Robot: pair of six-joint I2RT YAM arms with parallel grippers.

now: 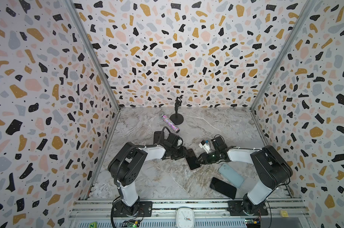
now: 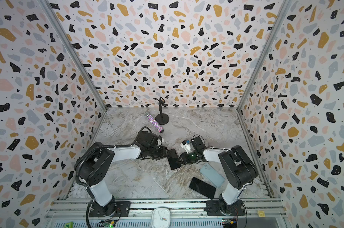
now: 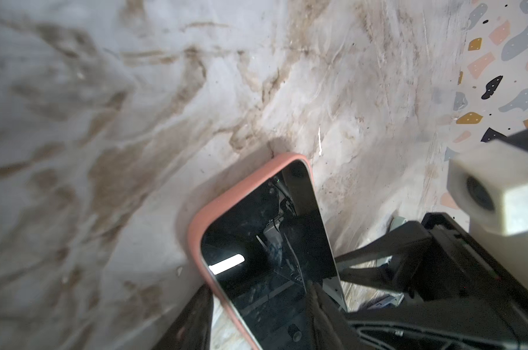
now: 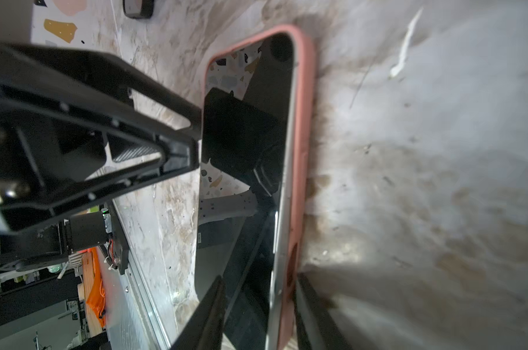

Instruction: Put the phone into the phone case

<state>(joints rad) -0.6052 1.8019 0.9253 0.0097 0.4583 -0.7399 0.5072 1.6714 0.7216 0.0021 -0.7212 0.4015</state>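
**Nearly seated: phone part-way into its pink case**

Farthest left, the left gripper [image 1: 184, 156] reaches in at the upper end of the phone [image 1: 192, 160], which sits mid-table in both top views. Its jaws stand roughly half apart and look open around the edge of the phone and case [image 3: 196, 230], not clamped. In the left wrist view one finger [image 3: 196, 321] sits outside the pink rim and its partner lies on the glass. The phone looks tilted, with one long side raised off the table [image 1: 147, 177].

The case wraps the top end and one long side. In the right wrist view a silver band of the phone's frame shows above the rim along a long side, so I judge that edge is not fully snapped in.

The right gripper [image 1: 198, 161] meets the lower end with its jaws fairly narrow, one finger [image 4: 214, 303] over the glass and the other outside the case's long side. Whether they bite I cannot tell.

The phone should handle as rigid and fairly hefty, with slick, breakable glass. The case looks soft and grippy, with a rim that flexes. The best hold is on the case-clad edges, pressing near the corners rather than mid-screen.

Further right, by the right arm, lie a blue slab [image 1: 231, 174] and a black phone [image 1: 223, 187], apart from the work.
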